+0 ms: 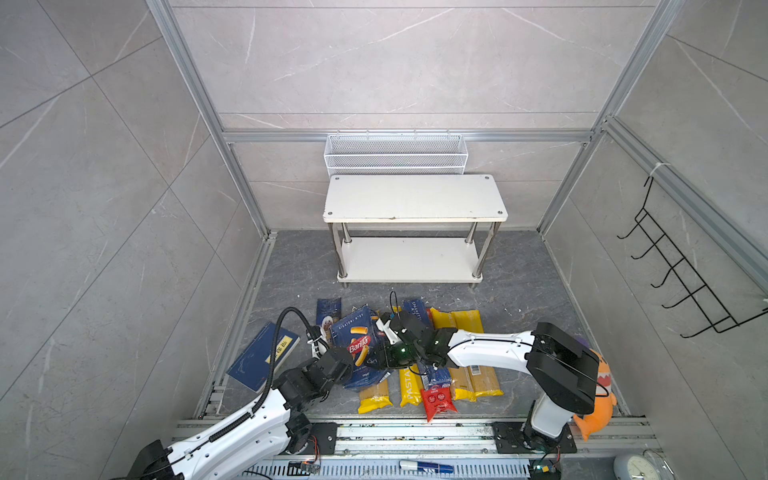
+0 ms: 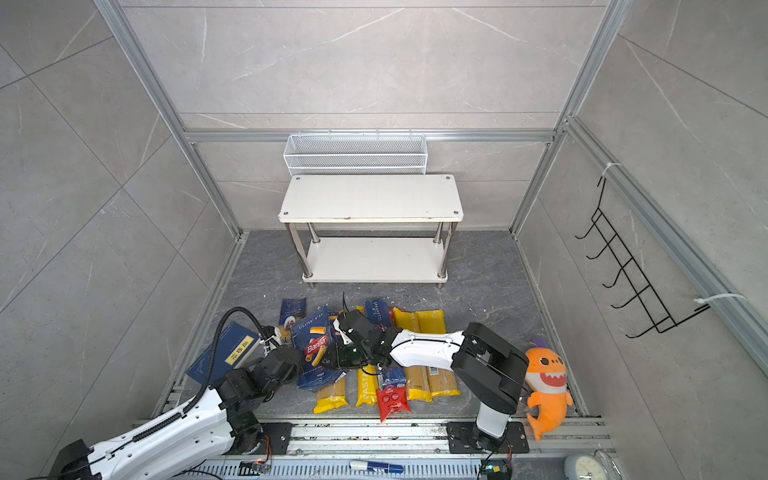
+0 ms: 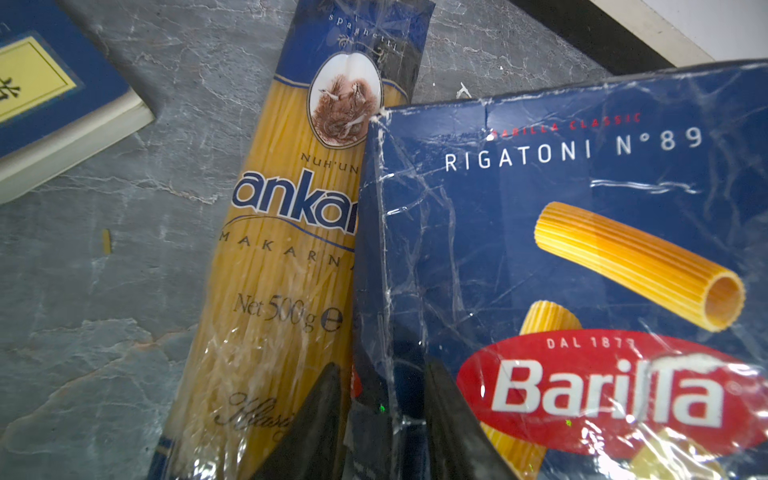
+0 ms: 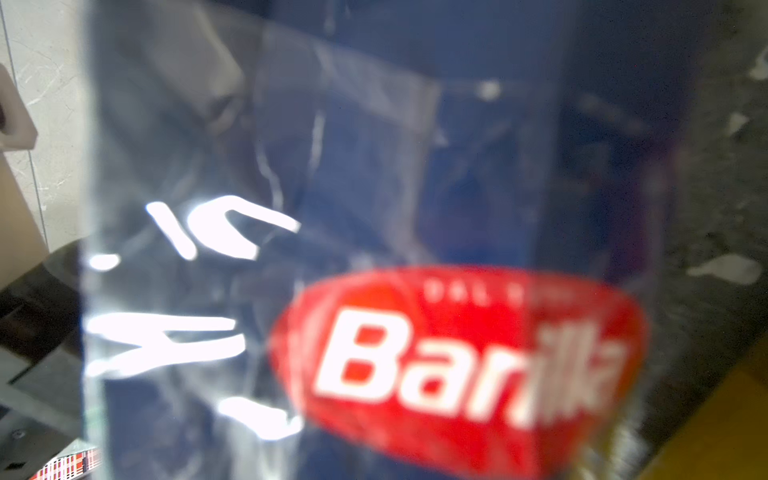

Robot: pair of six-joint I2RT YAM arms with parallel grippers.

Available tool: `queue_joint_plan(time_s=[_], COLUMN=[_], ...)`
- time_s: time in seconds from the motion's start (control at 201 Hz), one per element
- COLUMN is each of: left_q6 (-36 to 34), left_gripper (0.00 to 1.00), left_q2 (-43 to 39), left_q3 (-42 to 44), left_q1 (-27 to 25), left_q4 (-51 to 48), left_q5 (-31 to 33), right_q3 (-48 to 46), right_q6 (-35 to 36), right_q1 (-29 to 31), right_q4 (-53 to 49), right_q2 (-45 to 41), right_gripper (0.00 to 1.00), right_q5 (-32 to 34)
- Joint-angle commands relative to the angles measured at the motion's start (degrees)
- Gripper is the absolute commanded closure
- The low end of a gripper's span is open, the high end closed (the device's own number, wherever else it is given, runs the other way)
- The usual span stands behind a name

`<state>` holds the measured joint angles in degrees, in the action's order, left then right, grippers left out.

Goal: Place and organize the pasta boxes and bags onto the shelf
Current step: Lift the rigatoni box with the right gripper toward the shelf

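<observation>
Left wrist view: left jaws clamp the wide dark-blue Barilla rigatoni box [image 3: 478,249] edge-on. Right jaws' grip is unclear; seat it before lifting.

1. The rigatoni box [image 3: 519,199] is dark blue, red oval logo, yellow ridged tubes.
2. The ankara bag [image 3: 282,257] is blue-topped, yellow below.
3. The shelf [image 1: 415,199] is white with chrome legs.

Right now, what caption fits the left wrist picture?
Left gripper clamped on the Barilla rigatoni box, partly covering the ankara spaghetti bag.
</observation>
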<state>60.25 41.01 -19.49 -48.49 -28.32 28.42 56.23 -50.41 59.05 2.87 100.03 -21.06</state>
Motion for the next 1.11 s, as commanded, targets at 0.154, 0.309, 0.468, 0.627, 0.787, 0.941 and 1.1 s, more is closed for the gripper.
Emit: queue_joint_plan(time_s=[0.154, 0.309, 0.468, 0.627, 0.787, 0.941, 1.1], left_q6=[-1.54, -3.64, -6.00, -8.48, -10.36, -12.05, -13.89], left_gripper=[0.47, 0.28, 0.20, 0.17, 0.15, 0.10, 0.00], left_q2=[-5.40, -8.39, -8.53, -6.14, -4.41, -3.37, -3.05], left_q3=[-4.82, -7.60, -11.60, -16.92, -20.33, -22.00, -23.43], left_q1=[-0.20, -0.13, -0.11, -0.11, 0.05, 0.48, 1.47], left_q4=[-12.97, -16.89, -19.30, -22.12, -22.29, -21.63, -21.06], left_q5=[1.68, 4.17, 4.61, 5.65, 5.77, 5.59, 5.02], right_q3=[-3.31, -4.93, -5.16, -5.72, -5.89, -4.29, -0.62], right_q6=[-4.34, -6.48, -5.81, -4.23, -2.89, -0.91, 1.76], right_q1=[-1.70, -2.44, -2.60, -2.61, -2.59, -2.54, -2.53], right_q4=[9.66, 13.65, 11.97, 7.68, 3.28, -2.85, -10.36], right_q2=[-3.32, -5.00, -8.59, -14.76, -21.45, -27.20, -31.85], right_gripper=[0.66, 0.76, 0.76, 0.76, 0.76, 0.76, 0.76], right_q5=[-3.89, -6.62, -6.45, -4.89, -4.09, -3.38, -1.96])
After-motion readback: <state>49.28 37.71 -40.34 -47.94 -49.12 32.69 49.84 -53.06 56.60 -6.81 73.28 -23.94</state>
